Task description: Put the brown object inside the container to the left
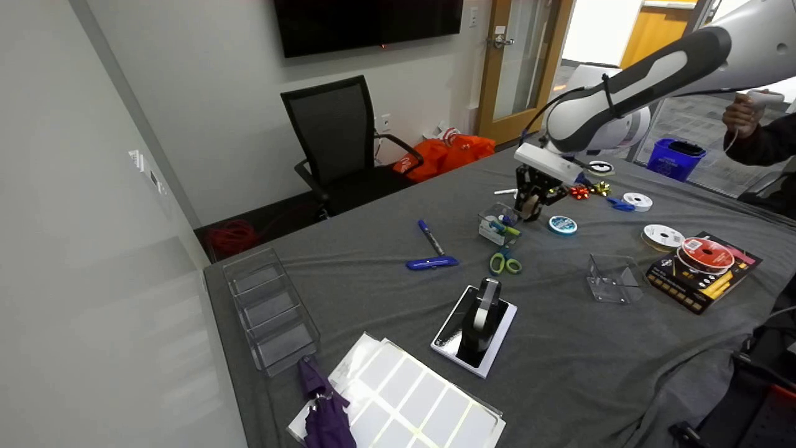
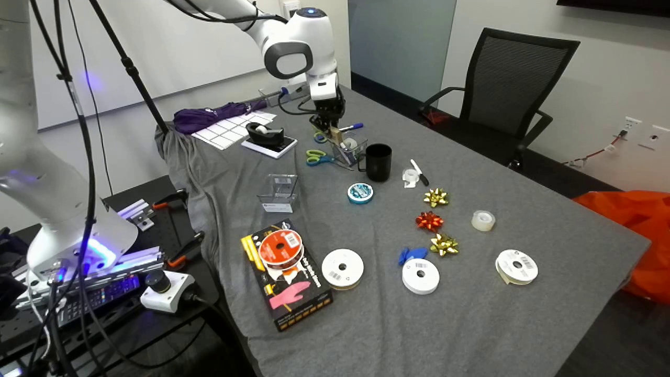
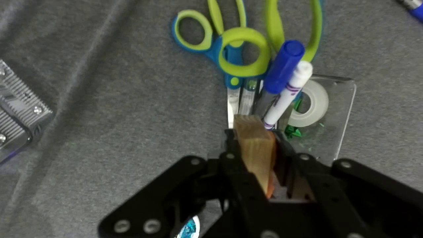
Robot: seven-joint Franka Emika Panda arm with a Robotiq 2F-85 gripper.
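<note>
My gripper (image 3: pixel 256 140) is shut on the brown wooden block (image 3: pixel 252 150), which has an orange strip on one side. The block also shows at the fingertips in both exterior views (image 1: pixel 530 207) (image 2: pixel 336 136). The gripper holds it close to the clear bin of markers and tape; its exact height cannot be told. A black mug (image 2: pixel 379 163) with a handle, stands upright on the table beside that bin in an exterior view. The mug is out of view or hidden behind the jaws in the wrist view, and I cannot make it out in the other exterior picture.
The clear bin (image 3: pixel 347 109) holds markers, a tape roll and scissors. More scissors (image 2: pixel 316 157) lie beside it. A blue round disc (image 2: pixel 360 193) and a tape roll (image 2: pixel 411 178) lie near the mug. An empty clear bin (image 2: pixel 280 191) and a tape dispenser (image 1: pixel 482 314) stand nearby.
</note>
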